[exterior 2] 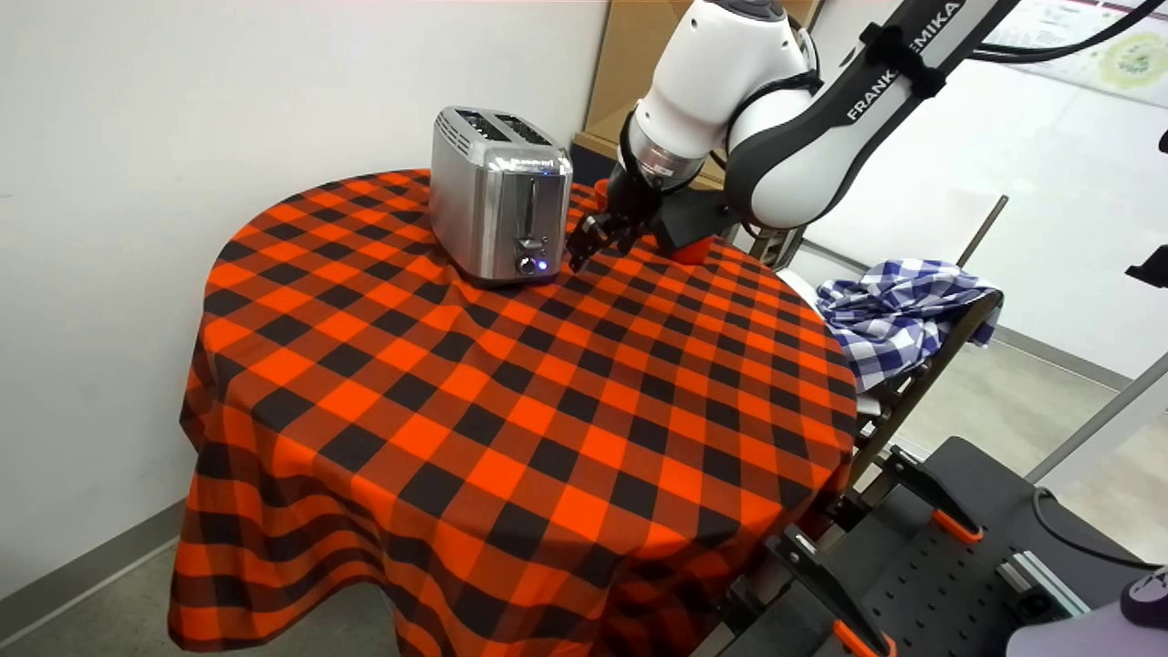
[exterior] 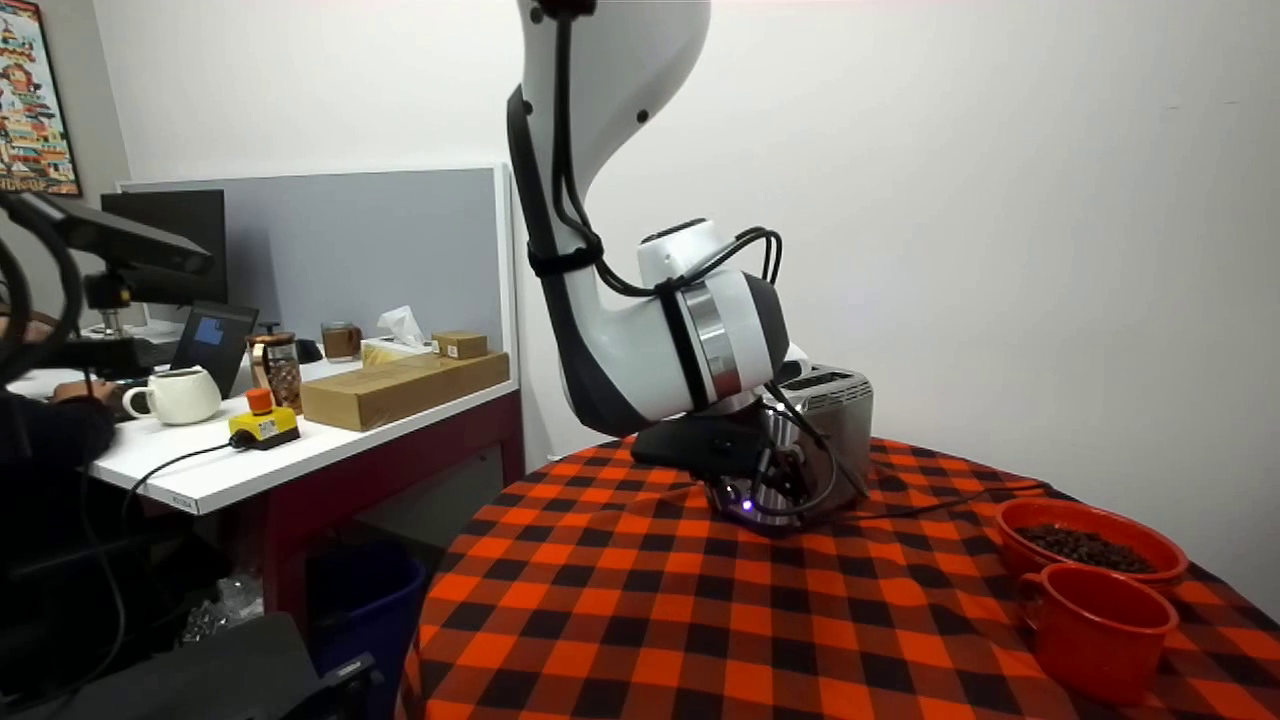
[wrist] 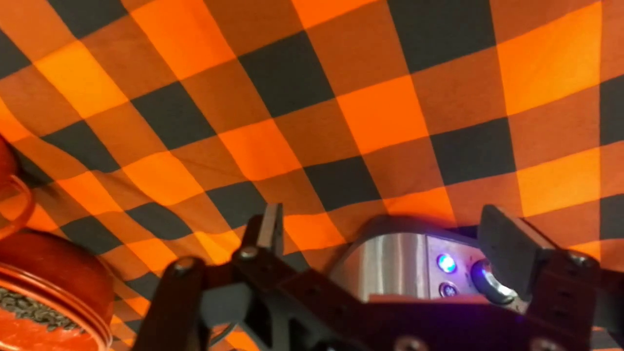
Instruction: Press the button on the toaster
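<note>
The toaster stands upright on the red cloth. On the toaster's narrow end a light glows blue, with a button just beside it and a knob near both. The claw is just beside the toaster, close to that end, its fingers spread wide apart; in the wrist view one finger covers part of the knob, and I cannot tell whether it touches. The arm slopes up away from the toaster. Well apart from the toaster is the bowl, holding dark bits, and slightly farther from the toaster is the mug. Farther off, in an exterior view, a blue cloth lies heaped right of the toaster. In an exterior view the desk is far left of the toaster, bearing a long box, a yellow box and a screen
</note>
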Robot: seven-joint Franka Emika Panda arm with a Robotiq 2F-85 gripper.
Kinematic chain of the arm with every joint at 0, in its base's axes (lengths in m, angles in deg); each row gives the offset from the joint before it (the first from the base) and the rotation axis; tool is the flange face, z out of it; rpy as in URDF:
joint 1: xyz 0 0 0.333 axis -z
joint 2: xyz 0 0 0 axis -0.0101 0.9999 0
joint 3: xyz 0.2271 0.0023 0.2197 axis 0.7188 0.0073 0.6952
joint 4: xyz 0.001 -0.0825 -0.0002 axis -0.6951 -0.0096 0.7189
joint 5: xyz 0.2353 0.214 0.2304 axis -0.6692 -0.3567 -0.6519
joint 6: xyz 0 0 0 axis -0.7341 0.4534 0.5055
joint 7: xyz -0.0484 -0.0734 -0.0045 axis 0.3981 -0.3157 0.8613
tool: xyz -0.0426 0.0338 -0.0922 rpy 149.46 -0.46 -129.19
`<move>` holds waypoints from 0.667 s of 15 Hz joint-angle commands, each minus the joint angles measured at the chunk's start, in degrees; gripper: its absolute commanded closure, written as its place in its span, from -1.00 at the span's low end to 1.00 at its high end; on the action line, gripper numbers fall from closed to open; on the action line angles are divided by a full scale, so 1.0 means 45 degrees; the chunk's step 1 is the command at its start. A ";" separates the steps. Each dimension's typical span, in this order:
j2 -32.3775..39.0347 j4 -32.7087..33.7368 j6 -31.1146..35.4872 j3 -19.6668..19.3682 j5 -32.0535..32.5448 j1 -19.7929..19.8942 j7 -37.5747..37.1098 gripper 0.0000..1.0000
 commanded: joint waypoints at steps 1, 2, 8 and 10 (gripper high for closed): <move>0.0850 0.1060 -0.0117 0.0616 -0.0640 0.0495 0.0861 -1.00; 0.1007 0.1231 -0.0174 0.0779 -0.0763 0.0611 0.1030 -1.00; 0.1834 0.2027 -0.0672 0.1700 -0.1438 0.1317 0.2057 -1.00; 0.2006 0.2270 -0.0895 0.1813 -0.1448 0.1379 0.2191 -1.00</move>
